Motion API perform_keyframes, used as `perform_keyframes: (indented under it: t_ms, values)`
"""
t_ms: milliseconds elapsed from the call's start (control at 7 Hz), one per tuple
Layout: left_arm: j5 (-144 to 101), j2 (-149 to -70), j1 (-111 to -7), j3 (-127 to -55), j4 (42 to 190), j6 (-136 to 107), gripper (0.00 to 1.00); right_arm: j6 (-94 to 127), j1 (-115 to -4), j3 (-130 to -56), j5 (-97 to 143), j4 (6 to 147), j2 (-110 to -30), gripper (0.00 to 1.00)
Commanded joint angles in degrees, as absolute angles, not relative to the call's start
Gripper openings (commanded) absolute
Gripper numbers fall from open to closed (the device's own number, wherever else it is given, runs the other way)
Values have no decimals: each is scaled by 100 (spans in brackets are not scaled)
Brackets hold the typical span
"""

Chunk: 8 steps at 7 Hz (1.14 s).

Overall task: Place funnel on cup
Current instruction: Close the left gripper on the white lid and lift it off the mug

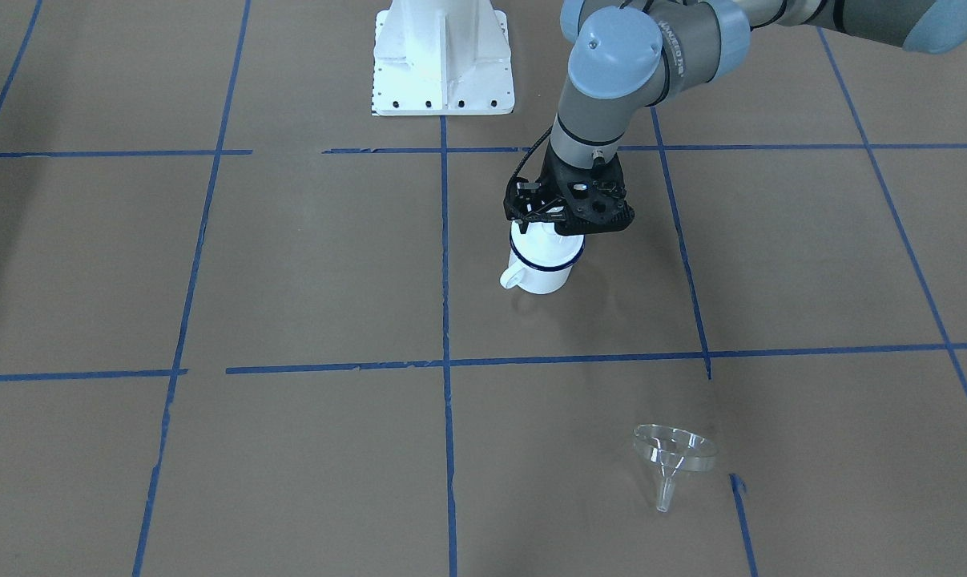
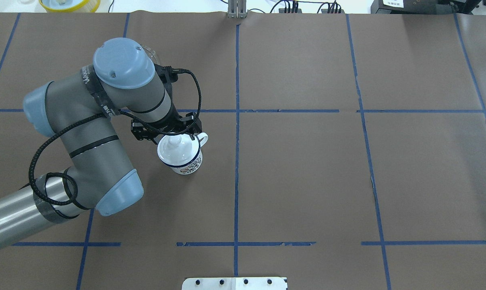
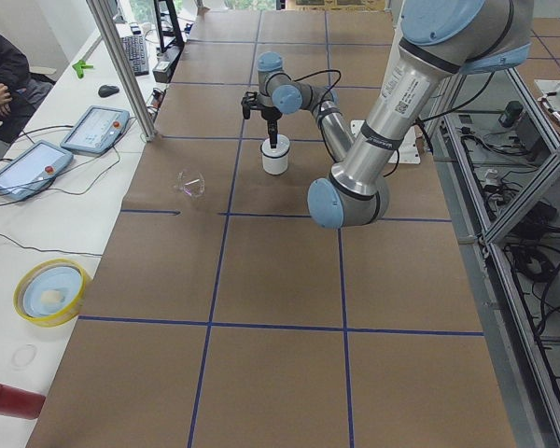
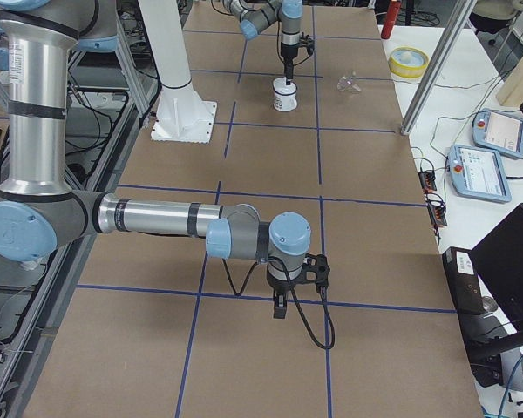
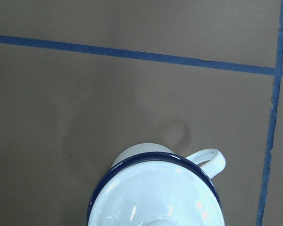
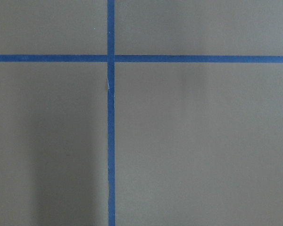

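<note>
The cup (image 1: 541, 268) is a white enamel mug with a dark blue rim, standing upright with a round white knobbed lid (image 2: 173, 146) on it. My left gripper (image 1: 562, 223) hangs straight down over the lid. It is open, and its jaws stand spread on either side of the knob. The left wrist view shows the lid and the cup's handle (image 5: 208, 161) from just above. The clear funnel (image 1: 674, 453) lies on its side on the table, well away from the cup. My right gripper (image 4: 281, 306) hangs low over the table far off; it is open.
The robot's white base (image 1: 441, 60) stands at the table's edge. Blue tape lines (image 1: 445, 365) divide the brown table. A yellow bowl (image 3: 49, 291), a red can (image 3: 7, 399) and tablets (image 3: 95, 127) lie beyond the table's far edge.
</note>
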<state>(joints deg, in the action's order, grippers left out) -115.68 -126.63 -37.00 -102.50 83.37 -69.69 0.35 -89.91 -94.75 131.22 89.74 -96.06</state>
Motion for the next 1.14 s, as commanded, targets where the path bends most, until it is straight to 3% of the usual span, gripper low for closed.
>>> perform_keyframes:
  t_ms: [0, 143, 286, 429, 571, 1000]
  values:
    - [-11566, -12683, -3665, -10239, 8332, -6970, 97, 35, -8991, -9475, 13122, 8974, -9606, 100]
    - [-11566, -12683, -3656, -10239, 8332, -6970, 93, 35, -8991, -9475, 13122, 8974, -9606, 100]
    - [-11566, -12674, -3656, -10239, 8323, -6970, 79, 35, -8991, -9475, 13122, 8974, -9606, 100]
    - [-11566, -12691, -3665, -10265, 8175, -6970, 30, 35, -8991, -9475, 13122, 8974, -9606, 100]
    - [-11566, -12718, -3665, -10344, 8026, -6961, 0, 35, -8991, -9475, 13122, 8974, -9606, 100]
    - [-11566, -12867, -3665, -10519, 7718, -6961, 0, 35, -8991, -9475, 13122, 8974, -9606, 100]
